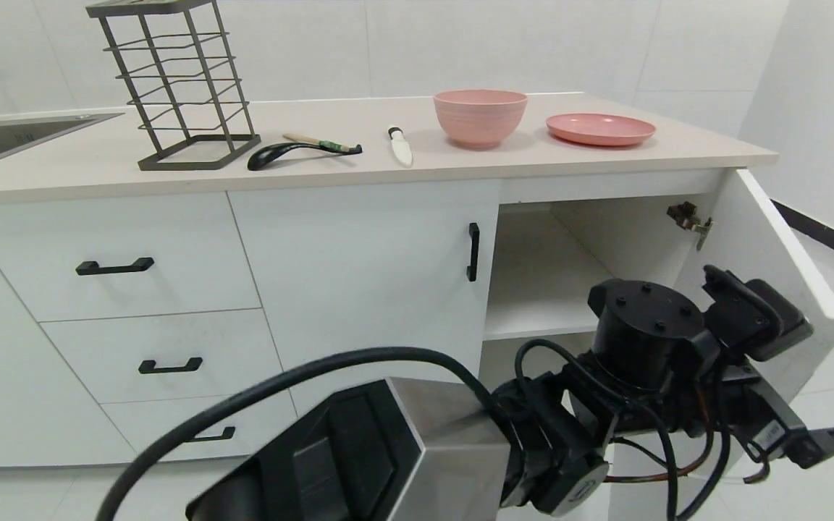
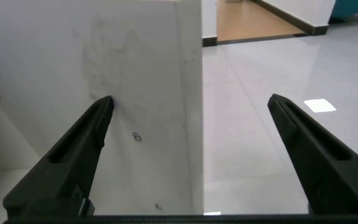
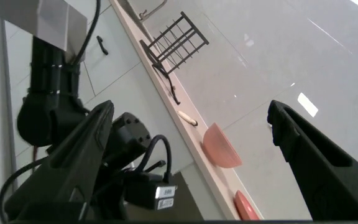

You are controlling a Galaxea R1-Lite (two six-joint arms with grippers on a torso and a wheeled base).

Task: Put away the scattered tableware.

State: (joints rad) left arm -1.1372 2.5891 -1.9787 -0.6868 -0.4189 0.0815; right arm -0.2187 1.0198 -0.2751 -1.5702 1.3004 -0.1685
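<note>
Pink bowl point(image 1: 480, 116), pink plate point(image 1: 600, 129), spoon point(image 1: 276, 152), knife point(image 1: 400, 147): on desk point(image 1: 98, 163), none yet stowed; left gripper point(image 2: 190, 102) (beside open cupboard door point(image 1: 764, 239)) and right gripper point(image 3: 190, 107) both spread, empty; next step likely the left one pushing the door wider open.

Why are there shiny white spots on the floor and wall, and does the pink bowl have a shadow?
Left wrist view: the glossy floor carries a bright patch of reflected light. Right wrist view: the tiled wall shows similar glare spots. Head view: yes, the pink bowl casts a soft shadow on the counter.
</note>
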